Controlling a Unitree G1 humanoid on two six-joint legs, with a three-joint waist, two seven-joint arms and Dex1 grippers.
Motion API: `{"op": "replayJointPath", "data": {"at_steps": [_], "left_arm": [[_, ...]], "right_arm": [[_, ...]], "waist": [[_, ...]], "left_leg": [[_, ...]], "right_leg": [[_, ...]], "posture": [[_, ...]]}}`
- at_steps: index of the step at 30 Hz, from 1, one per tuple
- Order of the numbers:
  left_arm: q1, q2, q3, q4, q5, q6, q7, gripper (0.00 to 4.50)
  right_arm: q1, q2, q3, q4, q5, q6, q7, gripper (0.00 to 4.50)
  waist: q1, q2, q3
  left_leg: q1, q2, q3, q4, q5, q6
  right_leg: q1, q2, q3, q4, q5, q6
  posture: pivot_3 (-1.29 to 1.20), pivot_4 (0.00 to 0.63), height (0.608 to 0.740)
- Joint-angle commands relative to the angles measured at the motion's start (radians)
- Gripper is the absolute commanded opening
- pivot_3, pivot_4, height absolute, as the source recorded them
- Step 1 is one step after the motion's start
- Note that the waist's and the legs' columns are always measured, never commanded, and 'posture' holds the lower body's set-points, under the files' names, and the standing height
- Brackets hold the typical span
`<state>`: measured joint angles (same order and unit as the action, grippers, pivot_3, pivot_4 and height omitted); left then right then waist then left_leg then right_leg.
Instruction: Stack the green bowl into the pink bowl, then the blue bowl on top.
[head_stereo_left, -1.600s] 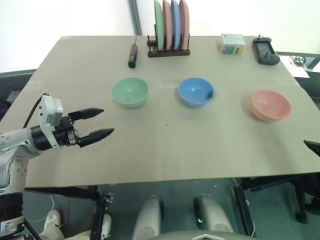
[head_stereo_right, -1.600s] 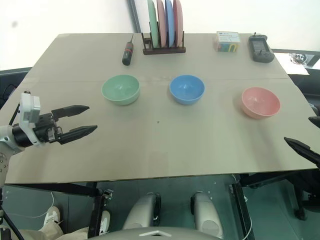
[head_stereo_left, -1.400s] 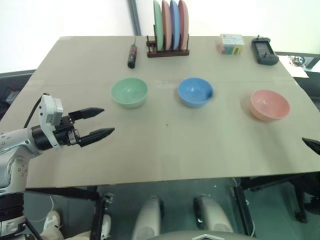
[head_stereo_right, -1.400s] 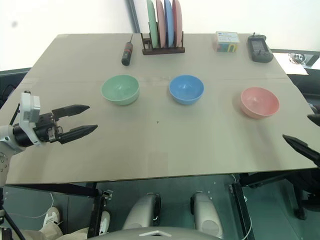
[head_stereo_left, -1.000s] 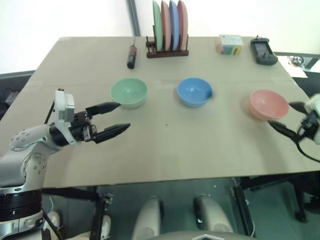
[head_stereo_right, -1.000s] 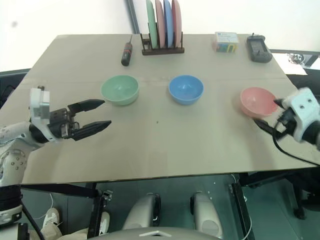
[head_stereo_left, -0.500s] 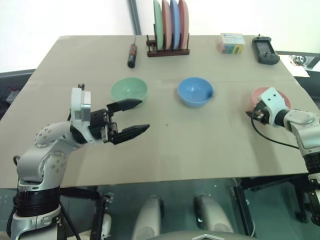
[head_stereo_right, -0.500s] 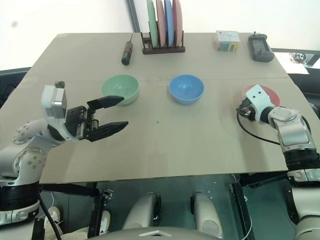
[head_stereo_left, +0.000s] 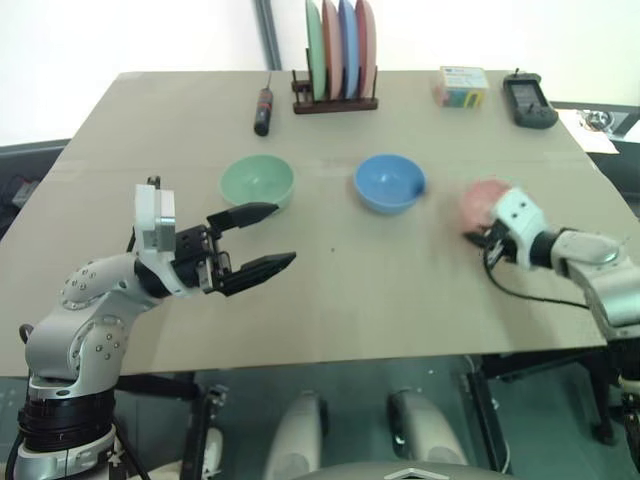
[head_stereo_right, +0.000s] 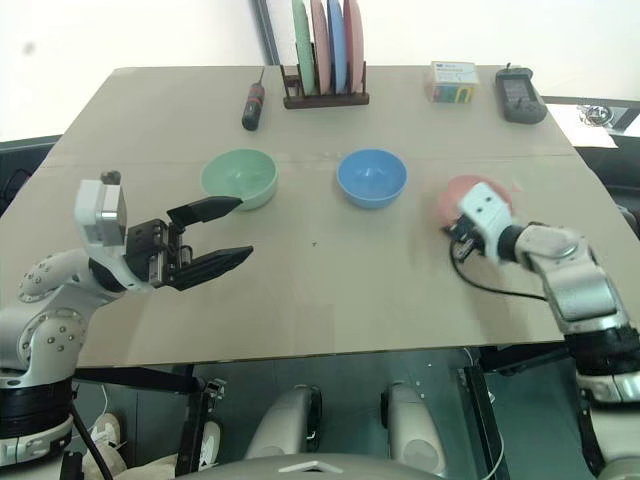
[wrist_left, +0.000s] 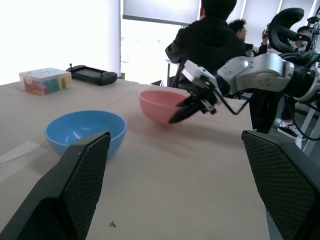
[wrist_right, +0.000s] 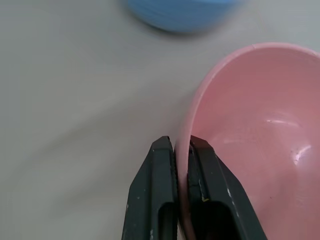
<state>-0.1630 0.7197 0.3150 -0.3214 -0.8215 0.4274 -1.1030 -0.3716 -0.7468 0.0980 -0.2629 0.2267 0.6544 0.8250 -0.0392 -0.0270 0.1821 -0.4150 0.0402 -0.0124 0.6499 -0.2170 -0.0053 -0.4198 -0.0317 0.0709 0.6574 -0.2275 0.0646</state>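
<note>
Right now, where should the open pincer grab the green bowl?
On the rim of the green bowl, at the near edge facing the left pincer. The bowl sits upright and open, so one finger can slip inside and one outside the thin wall, probably easiest coming from the front.

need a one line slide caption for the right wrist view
Right gripper pinches the rim of the pink bowl, one finger inside and one outside, with the blue bowl beyond.
</note>
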Motion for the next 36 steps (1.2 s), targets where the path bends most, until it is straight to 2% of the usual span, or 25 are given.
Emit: {"op": "replayJointPath", "data": {"at_steps": [1, 5, 10, 13, 14, 17, 18, 19, 21, 22, 25, 28, 31, 33, 36], "left_arm": [[0.002, 0.002, 0.028, 0.037, 0.033, -0.033, 0.02, 4.5], [-0.01, 0.007, 0.026, 0.068, 0.044, -0.031, 0.027, 4.5], [-0.021, 0.018, 0.016, 0.08, 0.075, -0.031, 0.042, 4.5], [-0.022, 0.024, 0.014, 0.074, 0.088, -0.024, 0.059, 4.5], [-0.019, 0.028, 0.014, 0.071, 0.093, -0.021, 0.062, 4.5], [-0.009, 0.039, 0.014, 0.055, 0.118, -0.003, 0.105, 4.5], [-0.004, 0.042, 0.007, 0.046, 0.148, -0.011, 0.129, 4.5], [-0.001, 0.044, 0.002, 0.041, 0.169, -0.017, 0.144, 4.5], [-0.002, 0.053, -0.015, 0.027, 0.249, -0.04, 0.205, 4.5], [-0.01, 0.065, -0.036, 0.023, 0.337, -0.058, 0.268, 4.5], [-0.07, 0.106, -0.099, 0.02, 0.488, -0.02, 0.38, 4.5], [-0.17, 0.159, -0.207, 0.039, 0.606, 0.031, 0.401, 4.5], [-0.319, 0.235, -0.401, 0.116, 0.808, 0.066, 0.377, 4.5], [-0.402, 0.234, -0.491, 0.17, 0.88, 0.106, 0.363, 4.5], [-0.485, 0.208, -0.588, 0.264, 0.974, 0.076, 0.343, 4.5]], "right_arm": [[0.011, 0.073, 0.128, -0.311, 0.118, 0.143, 0.014, 0.02], [-0.092, 0.182, 0.262, -0.23, 0.062, 0.148, -0.022, 0.02], [-0.188, 0.278, 0.362, -0.061, 0.004, 0.083, -0.02, 0.02], [-0.244, 0.302, 0.394, 0.054, -0.065, 0.02, -0.032, 1.08], [-0.252, 0.304, 0.399, 0.07, -0.074, 0.008, -0.028, 1.64], [-0.261, 0.302, 0.396, 0.077, -0.09, -0.006, -0.014, 2.16], [-0.258, 0.298, 0.385, 0.066, -0.093, -0.008, -0.015, 2.64], [-0.256, 0.296, 0.377, 0.057, -0.094, -0.01, -0.015, 2.83], [-0.238, 0.278, 0.324, -0.005, -0.079, -0.012, -0.022, 3.57], [-0.223, 0.269, 0.279, -0.059, -0.034, 0.002, -0.007, 3.69], [-0.194, 0.257, 0.144, -0.202, 0.098, 0.061, 0.015, 3.69], [-0.184, 0.248, 0.037, -0.295, 0.193, 0.102, 0.003, 3.69], [-0.188, 0.24, 0.006, -0.308, 0.164, 0.094, -0.063, 3.69], [-0.187, 0.234, 0.006, -0.296, 0.142, 0.071, -0.088, 3.69], [-0.192, 0.242, 0.006, -0.275, 0.131, 0.042, -0.113, 3.69]], "waist": [[-0.004, 0.0, 0.0], [-0.004, 0.0, 0.0], [0.002, -0.002, -0.001], [-0.001, -0.002, -0.001], [-0.001, -0.002, -0.001], [0.0, -0.002, -0.001], [0.0, -0.002, -0.001], [-0.001, -0.002, -0.001], [-0.001, -0.001, 0.0], [0.001, -0.002, 0.0], [0.005, -0.002, 0.0], [0.012, -0.003, 0.001], [0.01, -0.003, 0.0], [0.007, -0.002, 0.0], [-0.003, -0.002, 0.001]], "left_leg": [[0.001, 0.001, 0.0, 0.0, 0.0, 0.0], [0.001, 0.003, 0.0, 0.002, 0.0, 0.0], [0.001, 0.001, 0.0, 0.004, 0.0, 0.0], [0.0, 0.001, 0.0, 0.003, 0.0, 0.0], [0.0, 0.001, 0.0, 0.002, 0.0, 0.0], [-0.001, 0.001, -0.001, 0.001, 0.0, 0.0], [-0.001, 0.001, -0.001, 0.001, 0.0, 0.0], [-0.001, 0.001, -0.001, 0.001, 0.0, 0.0], [-0.001, 0.001, -0.001, 0.0, 0.0, 0.0], [-0.001, 0.001, -0.001, 0.0, 0.0, 0.0], [-0.001, 0.001, -0.001, 0.0, 0.0, 0.0], [-0.001, 0.001, -0.002, 0.001, 0.0, 0.0], [0.0, 0.001, -0.002, 0.001, 0.0, 0.0], [0.0, 0.001, -0.001, 0.0, 0.0, 0.0], [-0.001, 0.001, 0.0, 0.0, 0.0, 0.0]], "right_leg": [[0.0, 0.0, 0.0, 0.001, 0.0, 0.0], [0.0, 0.003, 0.0, 0.002, -0.004, 0.0], [0.001, 0.001, 0.0, 0.001, -0.003, -0.002], [0.0, 0.002, 0.0, 0.001, -0.002, -0.004], [0.0, 0.002, 0.0, 0.001, -0.002, -0.004], [-0.001, 0.002, -0.001, 0.001, -0.001, -0.003], [-0.001, 0.001, -0.001, 0.001, -0.001, -0.003], [-0.001, 0.002, 0.0, 0.001, -0.001, -0.003], [-0.001, 0.001, -0.001, 0.001, -0.001, -0.003], [-0.001, 0.002, 0.0, 0.001, -0.001, -0.003], [-0.001, 0.002, -0.001, 0.001, -0.001, -0.003], [-0.001, 0.002, -0.002, 0.001, -0.001, -0.002], [0.0, 0.002, -0.002, 0.001, -0.002, -0.002], [0.0, 0.002, -0.002, 0.001, -0.003, -0.002], [-0.001, 0.002, -0.001, 0.001, -0.001, -0.002]], "posture": [[0.0, 0.15, 0.74], [0.0, 0.15, 0.74], [0.0, 0.15, 0.74], [0.0, 0.15, 0.74], [0.0, 0.15, 0.74], [0.0, 0.15, 0.74], [0.0, 0.15, 0.74], [0.0, 0.15, 0.74], [0.0, 0.15, 0.74], [0.0, 0.15, 0.74], [0.0, 0.15, 0.74], [0.0, 0.15, 0.74], [0.0, 0.15, 0.74], [0.0, 0.15, 0.74], [0.0, 0.15, 0.74]]}}
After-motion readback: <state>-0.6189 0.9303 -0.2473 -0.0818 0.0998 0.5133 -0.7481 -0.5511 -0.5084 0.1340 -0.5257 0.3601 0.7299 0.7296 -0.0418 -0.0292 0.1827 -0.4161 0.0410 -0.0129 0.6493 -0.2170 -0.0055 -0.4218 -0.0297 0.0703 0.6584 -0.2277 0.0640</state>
